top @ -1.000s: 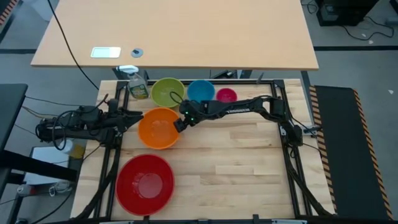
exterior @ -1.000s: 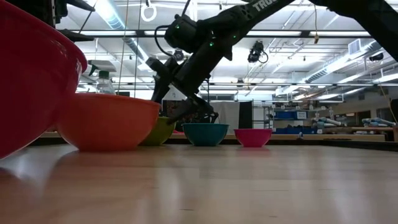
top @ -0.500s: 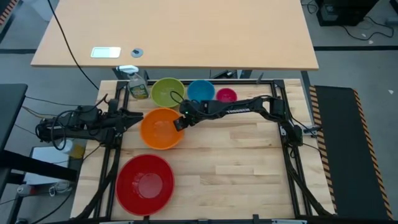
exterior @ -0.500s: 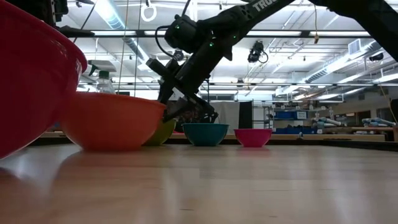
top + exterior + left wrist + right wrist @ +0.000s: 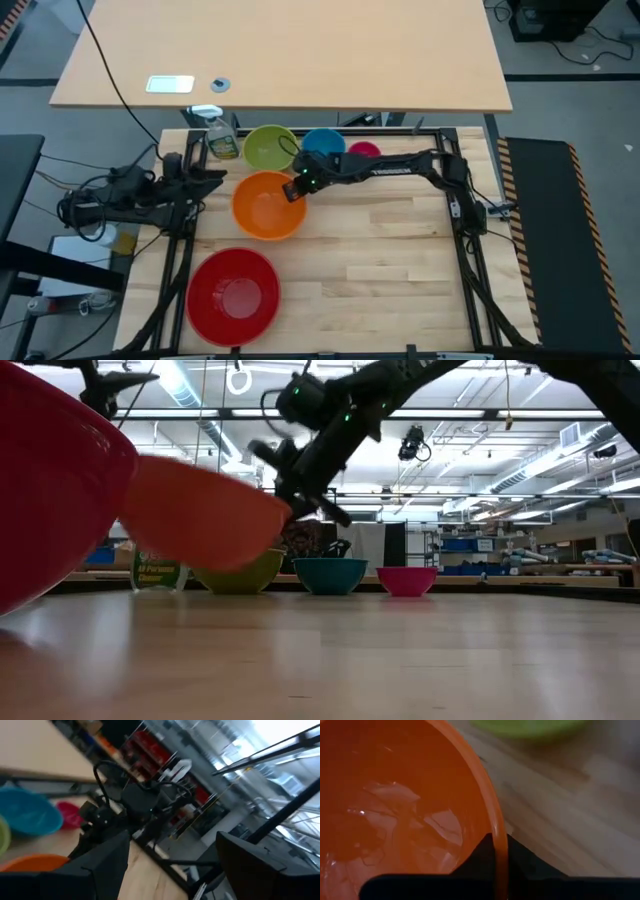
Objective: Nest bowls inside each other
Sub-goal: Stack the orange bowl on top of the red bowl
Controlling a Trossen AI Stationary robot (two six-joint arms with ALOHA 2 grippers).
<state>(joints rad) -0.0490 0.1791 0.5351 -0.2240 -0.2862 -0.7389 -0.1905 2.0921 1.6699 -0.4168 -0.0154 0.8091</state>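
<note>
At centre frame, my right gripper (image 5: 296, 190) pinches the orange bowl (image 5: 266, 205) rim; carry level, lower squarely into red bowl (image 5: 233, 296).

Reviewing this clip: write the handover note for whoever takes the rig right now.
Right claw: shut on the orange bowl rim, bowl lifted clear of the table.
Left claw: open, waiting at the table's left edge.
Red bowl: front left, empty. Yellow-green bowl, blue bowl, pink bowl: back row.
Done: nothing nested.
Left: orange into red, then the rest by size.
</note>
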